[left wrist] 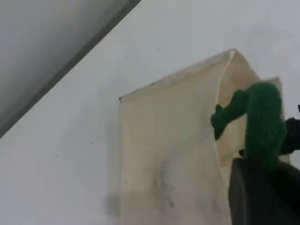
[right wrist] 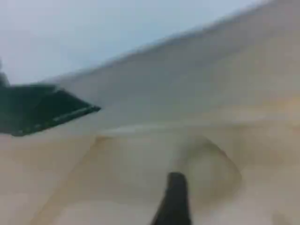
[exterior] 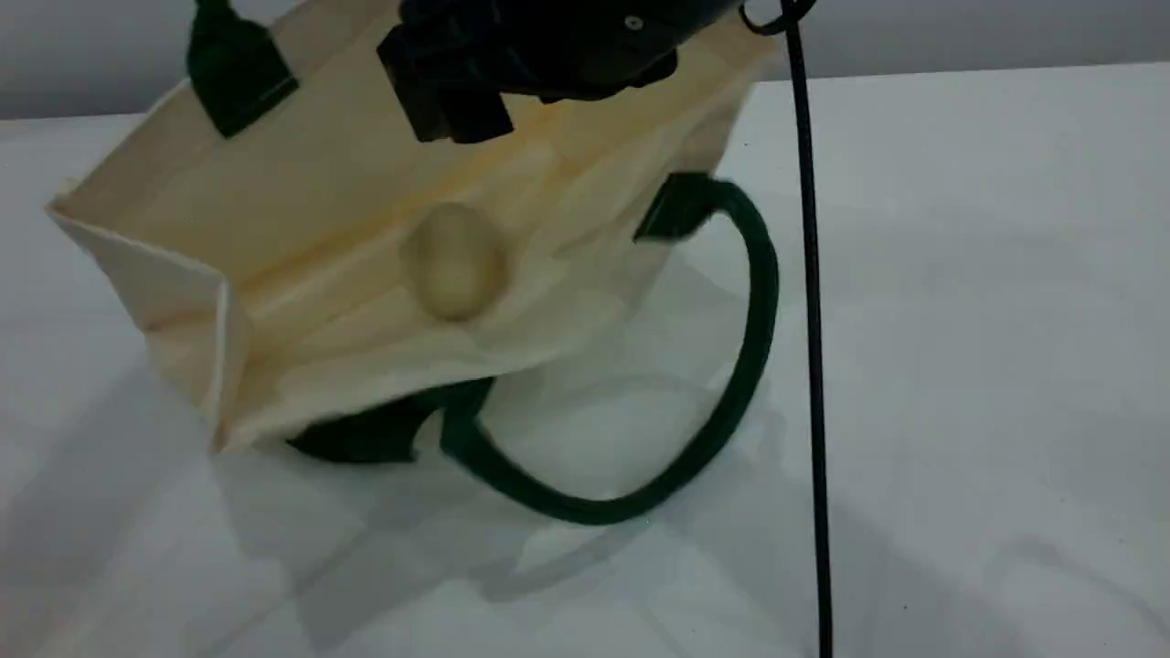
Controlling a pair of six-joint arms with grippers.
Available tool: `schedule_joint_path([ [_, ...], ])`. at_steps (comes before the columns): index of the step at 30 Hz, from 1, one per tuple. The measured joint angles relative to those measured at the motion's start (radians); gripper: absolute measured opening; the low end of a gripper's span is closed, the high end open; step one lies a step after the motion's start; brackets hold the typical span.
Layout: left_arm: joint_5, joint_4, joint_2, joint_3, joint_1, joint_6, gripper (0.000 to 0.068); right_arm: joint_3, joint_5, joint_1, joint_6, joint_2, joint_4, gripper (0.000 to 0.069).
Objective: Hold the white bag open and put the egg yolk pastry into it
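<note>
Pastry's been dropped in, pretty much.
The egg yolk pastry (exterior: 454,260) is seen inside the white bag (exterior: 302,210); left jaws are clamped on its handle (left wrist: 263,123), right jaws are parted. Next, the right arm probably needs withdrawing.

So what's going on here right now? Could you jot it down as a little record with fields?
bag: white bag tipped on the table, mouth open toward the scene camera
pastry: egg yolk pastry inside the bag, free of any pincer
left pincer: left pincer shut on the upper green handle, holding that side up
right pincer: right pincer open above the bag's mouth, holding nothing
other handle: lower green handle lying loose on the table
cable: black cable hanging on the right
</note>
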Motion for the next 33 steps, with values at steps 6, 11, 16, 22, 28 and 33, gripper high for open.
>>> schedule_joint_path([
  [6,0.0,0.003,0.0,0.0,0.0,0.0,0.0087,0.0,0.073,-0.001,-0.025,-0.065,-0.016,0.0624],
  [11,0.0,0.003,0.0,0.0,0.0,0.0,0.0087,0.0,0.171,-0.001,-0.046,-0.188,-0.07,0.0585],
  [16,0.0,0.002,0.0,0.0,0.0,0.0,0.0089,0.0,0.197,-0.012,-0.041,-0.346,-0.157,0.058],
  [22,-0.005,-0.009,-0.001,0.0,0.0,0.0,0.0203,0.0,0.257,-0.056,-0.026,-0.483,-0.157,0.058],
  [28,-0.004,-0.01,-0.001,0.0,0.0,0.0,0.0503,0.0,0.338,-0.093,0.006,-0.493,-0.157,0.058],
  [33,-0.003,-0.051,-0.001,0.0,0.0,-0.008,0.061,0.0,0.356,-0.093,0.007,-0.516,-0.157,0.058],
])
